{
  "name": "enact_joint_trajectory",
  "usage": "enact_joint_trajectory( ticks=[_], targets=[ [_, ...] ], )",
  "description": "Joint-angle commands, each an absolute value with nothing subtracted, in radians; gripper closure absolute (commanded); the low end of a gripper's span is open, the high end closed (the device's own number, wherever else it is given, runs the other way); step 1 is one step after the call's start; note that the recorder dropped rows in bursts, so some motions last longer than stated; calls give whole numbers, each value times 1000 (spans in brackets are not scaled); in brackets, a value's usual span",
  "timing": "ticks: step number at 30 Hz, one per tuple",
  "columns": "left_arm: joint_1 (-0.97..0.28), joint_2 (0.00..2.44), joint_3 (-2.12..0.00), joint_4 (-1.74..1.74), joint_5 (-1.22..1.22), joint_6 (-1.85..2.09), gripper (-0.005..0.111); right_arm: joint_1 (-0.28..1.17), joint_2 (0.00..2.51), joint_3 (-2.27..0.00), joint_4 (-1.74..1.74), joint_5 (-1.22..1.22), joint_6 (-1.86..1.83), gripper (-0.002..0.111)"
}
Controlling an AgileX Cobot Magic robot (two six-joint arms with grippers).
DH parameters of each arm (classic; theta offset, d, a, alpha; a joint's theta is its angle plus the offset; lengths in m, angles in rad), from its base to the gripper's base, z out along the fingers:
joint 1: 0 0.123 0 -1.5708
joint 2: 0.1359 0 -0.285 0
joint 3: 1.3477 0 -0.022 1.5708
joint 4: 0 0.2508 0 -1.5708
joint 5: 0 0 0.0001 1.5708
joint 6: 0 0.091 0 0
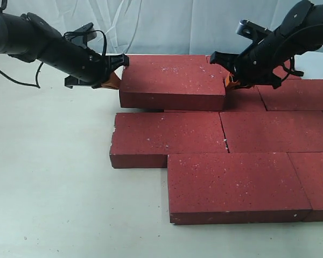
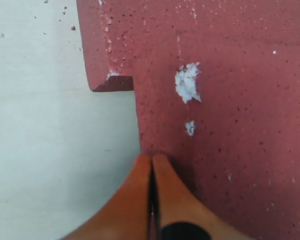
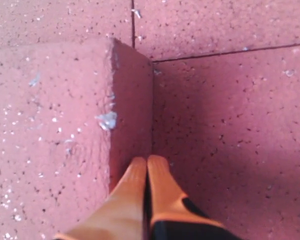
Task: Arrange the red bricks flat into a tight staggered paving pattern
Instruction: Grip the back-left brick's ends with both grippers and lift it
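Left pincer (image 1: 116,77) and right pincer (image 1: 230,81), both pressed shut and empty, touch opposite ends of a flat rectangular dark-red grainy brick (image 1: 172,80) beside other red bricks (image 1: 231,177) on the pale bench (image 1: 48,177).

The left arm (image 1: 32,40) was a thick, matte black tube built of rounded segments. A thin black cable (image 1: 38,75) looped below it, and a second cable (image 1: 104,40) arched over the wrist. The right arm (image 1: 299,29) was likewise black, with dark cables along it and a pale grey metal bracket (image 1: 247,27) by the wrist. Each arm ended in an angular black housing. The left gripper (image 1: 114,80) carried smooth orange fingers (image 2: 135,200) that tapered to rounded tips, one with a black patch at its base. The right gripper (image 1: 231,81) had matching orange fingers (image 3: 125,200), one black at its base.
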State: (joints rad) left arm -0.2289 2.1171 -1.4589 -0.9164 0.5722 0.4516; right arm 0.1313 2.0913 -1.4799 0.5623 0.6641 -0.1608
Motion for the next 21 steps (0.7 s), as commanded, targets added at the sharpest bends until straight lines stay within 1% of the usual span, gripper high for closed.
enact_joint_trajectory(
  ticks=[1,13,17,21],
  targets=[
    [-231,2098,-1477,-941,607,451,107,131,2089,-1485,652,698,-238,109],
    [-206,1978,-1486,-819,674,422,107,140,2017,-1485,698,749,-242,109],
    [-198,1953,-1486,-773,718,411,107,187,1988,-1485,698,752,-255,109],
    [-196,1930,-1484,-649,752,329,107,253,1973,-1485,698,716,-255,109]
  ],
)
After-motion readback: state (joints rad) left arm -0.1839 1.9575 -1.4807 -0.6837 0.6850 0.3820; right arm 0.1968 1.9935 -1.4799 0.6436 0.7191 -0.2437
